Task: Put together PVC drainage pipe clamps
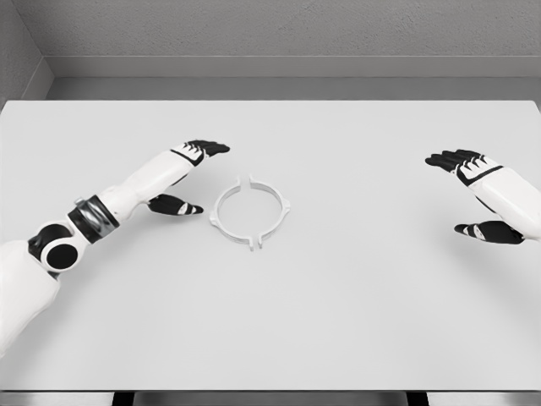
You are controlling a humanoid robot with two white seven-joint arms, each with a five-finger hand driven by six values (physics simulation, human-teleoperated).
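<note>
A: Pipe clamp [251,212], white ring, lies flat on the table [355,321], left of centre. Reads as two halves already mated.

B: Hands?

A: Left hand [188,173] just beside it, fingers spread, holding nothing, likely placed to grasp. Right hand [473,190] well apart, open too, idle.

White table [355,321] before grey wall [279,30]

The surface [338,321] is plain pale grey-white. The pipe clamp ring [251,212] is white, barely distinct from it. The left hand [188,173] and the right hand [473,190] have black fingers on white arms. The back wall [279,30] is speckled grey.
</note>
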